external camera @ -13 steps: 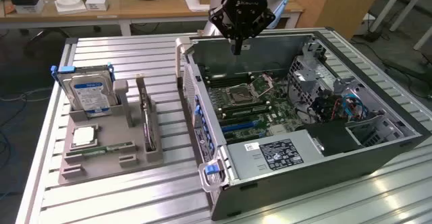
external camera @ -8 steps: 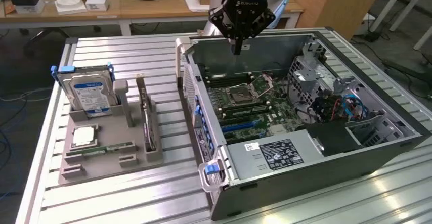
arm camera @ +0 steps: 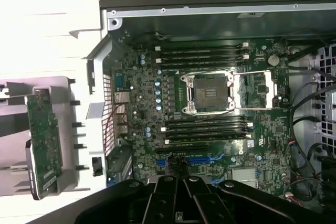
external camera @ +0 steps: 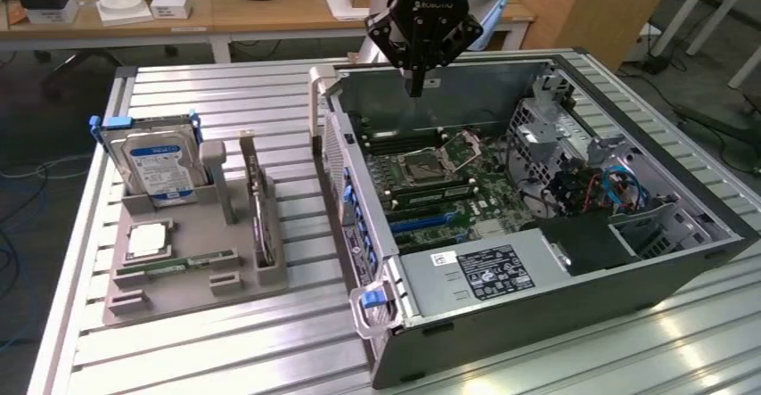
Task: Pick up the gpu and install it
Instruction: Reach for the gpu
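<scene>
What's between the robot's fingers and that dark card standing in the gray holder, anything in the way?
Yes: the open computer case's side wall. The shut fingers hang over the motherboard, while the gpu stands on edge in the gray holder outside it, on the exterior view's left.

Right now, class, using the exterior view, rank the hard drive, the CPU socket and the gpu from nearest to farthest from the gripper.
1. CPU socket: on the motherboard inside the open case, under the gripper.
2. gpu: standing on edge in the grey holder, outside the case on the exterior view's left.
3. hard drive: upright in the same holder, further to the exterior view's left.
</scene>
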